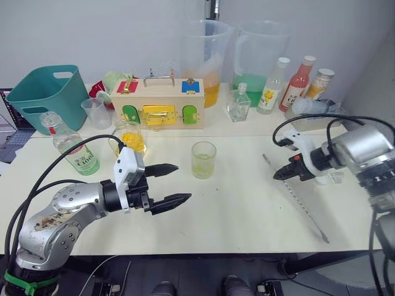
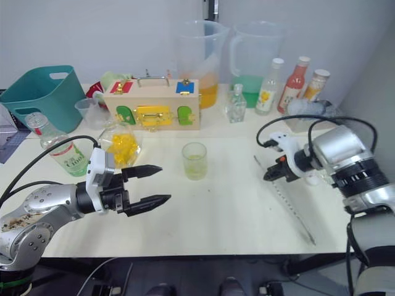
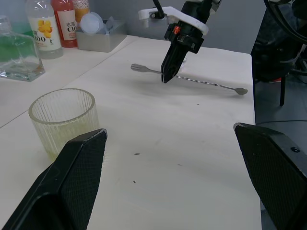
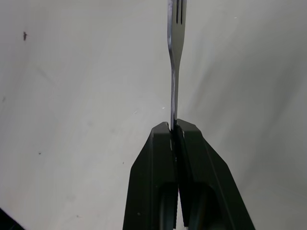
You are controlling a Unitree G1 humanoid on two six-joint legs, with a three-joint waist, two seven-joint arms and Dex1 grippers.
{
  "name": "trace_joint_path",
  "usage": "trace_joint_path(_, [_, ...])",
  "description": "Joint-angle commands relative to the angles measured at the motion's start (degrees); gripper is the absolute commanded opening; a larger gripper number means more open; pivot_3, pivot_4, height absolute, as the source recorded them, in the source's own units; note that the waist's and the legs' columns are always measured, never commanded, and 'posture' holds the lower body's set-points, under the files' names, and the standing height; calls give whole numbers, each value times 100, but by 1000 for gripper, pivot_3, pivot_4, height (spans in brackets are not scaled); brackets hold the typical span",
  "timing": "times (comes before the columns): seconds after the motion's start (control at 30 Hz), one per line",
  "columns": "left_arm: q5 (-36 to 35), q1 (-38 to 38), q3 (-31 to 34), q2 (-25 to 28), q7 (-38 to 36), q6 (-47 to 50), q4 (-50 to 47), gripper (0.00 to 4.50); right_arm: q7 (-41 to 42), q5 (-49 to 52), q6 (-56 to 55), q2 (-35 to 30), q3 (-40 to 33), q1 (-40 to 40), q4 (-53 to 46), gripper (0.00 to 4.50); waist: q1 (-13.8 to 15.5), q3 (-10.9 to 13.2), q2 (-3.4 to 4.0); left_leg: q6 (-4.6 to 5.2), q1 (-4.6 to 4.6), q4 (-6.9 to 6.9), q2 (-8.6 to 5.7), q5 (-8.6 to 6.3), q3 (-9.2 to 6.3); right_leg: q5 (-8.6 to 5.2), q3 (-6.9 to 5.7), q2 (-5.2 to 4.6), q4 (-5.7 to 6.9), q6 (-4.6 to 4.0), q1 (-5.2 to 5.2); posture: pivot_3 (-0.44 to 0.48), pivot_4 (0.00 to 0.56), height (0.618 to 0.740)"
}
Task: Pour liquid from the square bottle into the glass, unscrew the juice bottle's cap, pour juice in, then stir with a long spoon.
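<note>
A pale table holds the glass (image 1: 203, 160) near its middle, upright, with a shallow layer of yellowish-green liquid in it, which suggests both pours are done and stirring is the step in hand. The right gripper (image 4: 173, 128) has its two black fingers pressed together on the thin metal shaft of the long spoon (image 1: 295, 198), pinching it close to the forked end, which sticks out just beyond the fingertips. The rest of the spoon trails away behind the fingers, held just above the table, its small bowl at the far tip. Gripping near one end likely leaves a long free length to reach down into the glass. The left gripper (image 1: 171, 184) hovers well above the table with its fingers spread wide and nothing between them; the glass stands just ahead of its fingertips and slightly to one side, perhaps so it can steady the glass. The juice bottle (image 1: 69, 145), capless, stands well behind the left gripper near the table edge.
</note>
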Motion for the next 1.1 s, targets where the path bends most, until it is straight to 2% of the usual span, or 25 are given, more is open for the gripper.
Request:
trace_joint_path(0.03, [1, 96, 36, 43, 24, -86, -209, 4492, -22, -432, -482, 263, 9, -146, 468, 0, -2, 0, 0, 0, 2, 0, 0, 0, 0, 0, 0, 0, 1, 0, 2, 0, 150, 740])
trace_joint_path(0.33, [-21, 321, 121, 175, 8, -105, -259, 4492, 126, -1028, -1022, 783, -117, -169, 1360, 0, -9, -1, -1, -2, 5, 0, 0, 1, -1, 2, 0, 0, 3, -1, 3, 0, 150, 740])
trace_joint_path(0.53, [183, 528, 134, 321, -180, -262, -81, 4500, 302, -1229, -1096, 729, -225, -208, 1352, 1961, -11, -1, -1, -3, 8, 0, 0, 2, -1, 2, 0, 1, 6, -2, 3, 0, 150, 740])
trace_joint_path(0.67, [330, 647, 274, 479, -355, -365, 318, 4500, 558, -862, -620, 396, -848, -354, 730, 3370, -3, 0, 1, -3, 3, 0, 0, 2, -1, 2, 0, 0, 7, -2, 0, 0, 150, 740])
trace_joint_path(0.77, [397, 674, 304, 519, -464, -471, 459, 4500, 584, -823, -506, 246, -981, -260, 383, 4322, 0, 0, 1, -3, 3, 0, 0, 2, -3, 2, -3, 0, 8, -2, -1, 0, 150, 740])
trace_joint_path(0.8, [404, 673, 304, 517, -478, -481, 468, 4500, 576, -821, -481, 239, -1005, -236, 334, 4443, -1, 0, 0, -3, 5, 0, 0, 1, -3, 2, -4, 1, 8, -2, 1, 0, 150, 740])
trace_joint_path(0.93, [411, 675, 296, 523, -501, -520, 494, 4500, 557, -833, -412, 235, -1073, -175, 213, 4443, -16, 0, 0, -3, 6, 0, 1, 1, -2, 2, -3, 1, 8, -2, 1, 0, 150, 740])
trace_joint_path(1.07, [599, 807, 465, 688, -818, -780, 1022, 4500, 698, -439, -690, -313, -1874, 474, -516, 4443, 18, 0, 1, -3, 4, -1, -1, 1, -4, 2, -4, -1, 12, -2, 0, 0, 150, 740])
trace_joint_path(1.1, [803, 949, 649, 811, -926, -1011, 1483, 4500, 574, -87, -1215, -118, -3049, 1376, -1276, 4443, 40, -4, -6, -3, 1, -1, -2, 1, -4, 2, -4, -2, 12, -2, -1, 0, 150, 740])
